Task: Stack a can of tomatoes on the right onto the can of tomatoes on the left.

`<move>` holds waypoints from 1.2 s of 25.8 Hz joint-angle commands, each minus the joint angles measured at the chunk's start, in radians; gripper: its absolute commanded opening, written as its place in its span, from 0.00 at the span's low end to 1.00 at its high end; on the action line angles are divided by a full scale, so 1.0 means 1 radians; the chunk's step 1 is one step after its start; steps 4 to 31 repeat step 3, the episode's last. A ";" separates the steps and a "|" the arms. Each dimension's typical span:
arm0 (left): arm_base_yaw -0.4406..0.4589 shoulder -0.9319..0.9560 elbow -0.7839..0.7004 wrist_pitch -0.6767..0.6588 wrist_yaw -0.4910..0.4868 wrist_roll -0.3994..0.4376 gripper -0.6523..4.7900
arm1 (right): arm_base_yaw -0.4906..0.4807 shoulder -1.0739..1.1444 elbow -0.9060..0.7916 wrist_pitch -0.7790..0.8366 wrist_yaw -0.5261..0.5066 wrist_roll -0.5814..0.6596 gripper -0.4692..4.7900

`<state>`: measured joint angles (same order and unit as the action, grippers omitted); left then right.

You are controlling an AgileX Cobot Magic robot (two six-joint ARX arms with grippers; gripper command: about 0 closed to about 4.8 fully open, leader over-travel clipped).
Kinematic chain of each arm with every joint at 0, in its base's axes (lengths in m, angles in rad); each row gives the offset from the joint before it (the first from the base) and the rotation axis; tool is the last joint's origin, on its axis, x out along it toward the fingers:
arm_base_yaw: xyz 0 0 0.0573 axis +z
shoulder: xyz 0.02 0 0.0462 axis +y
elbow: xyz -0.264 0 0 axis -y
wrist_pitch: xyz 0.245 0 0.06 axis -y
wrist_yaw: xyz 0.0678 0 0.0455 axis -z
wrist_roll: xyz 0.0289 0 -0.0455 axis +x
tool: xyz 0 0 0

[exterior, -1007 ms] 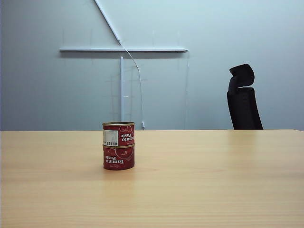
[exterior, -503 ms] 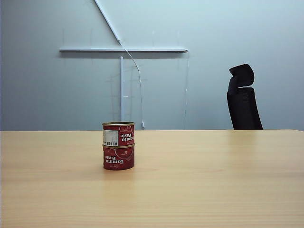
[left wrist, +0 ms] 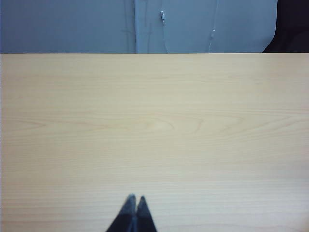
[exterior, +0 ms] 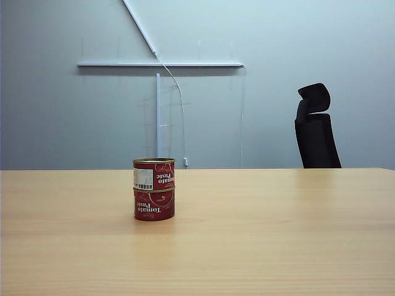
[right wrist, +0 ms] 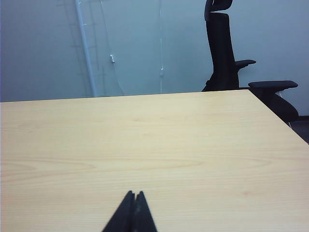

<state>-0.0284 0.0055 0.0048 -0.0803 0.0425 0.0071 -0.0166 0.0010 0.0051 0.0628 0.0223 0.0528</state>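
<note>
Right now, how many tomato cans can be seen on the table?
2. The lower can stands on the table, left of the middle in the exterior view. The upper can sits upright on top of it. Neither wrist view shows any can.

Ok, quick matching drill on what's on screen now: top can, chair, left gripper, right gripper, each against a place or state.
1 top can
2 chair
3 left gripper
4 right gripper

a shut, chair ahead in its own view
b behind table, far right
c on bottom can
d shut, only bare table below

Pairs: 1-c, 2-b, 3-d, 4-a
</note>
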 commanded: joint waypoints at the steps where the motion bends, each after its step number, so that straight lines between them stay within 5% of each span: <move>1: -0.002 0.000 0.004 0.007 0.003 0.000 0.11 | 0.000 -0.002 -0.004 0.020 0.001 0.003 0.09; 31: -0.002 0.000 0.004 0.007 0.003 0.000 0.11 | 0.000 -0.002 -0.004 0.020 0.001 0.003 0.09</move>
